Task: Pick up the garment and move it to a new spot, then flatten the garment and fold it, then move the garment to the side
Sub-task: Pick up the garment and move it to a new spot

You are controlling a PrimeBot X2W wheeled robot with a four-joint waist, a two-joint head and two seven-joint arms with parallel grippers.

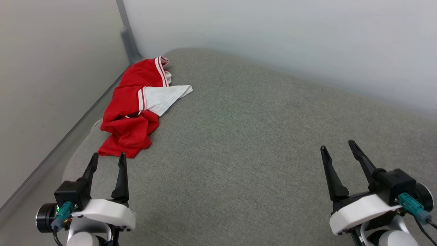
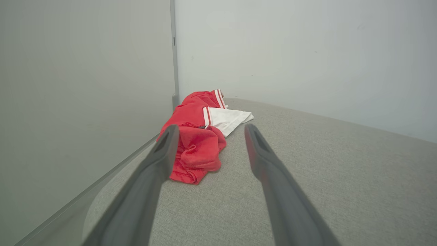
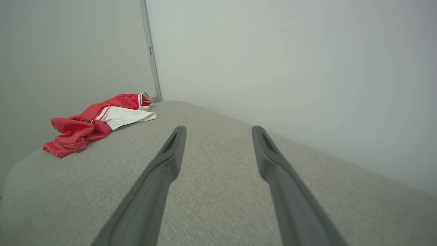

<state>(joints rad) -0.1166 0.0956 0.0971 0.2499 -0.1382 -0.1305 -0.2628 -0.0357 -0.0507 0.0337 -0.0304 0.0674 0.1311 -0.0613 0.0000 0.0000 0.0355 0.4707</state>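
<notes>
Pickup not begun. Left tool (image 1: 108, 154) near crumpled shirt (image 1: 128, 102), right tool (image 1: 337, 145) well apart; both wide, empty. Next: grab nearest fold, maybe hem.

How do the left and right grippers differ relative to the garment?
The left gripper sits just short of the garment; the right gripper is far across the grey cushion. The left gripper points toward the garment; the right gripper toward bare cushion. Both are open and empty.
</notes>
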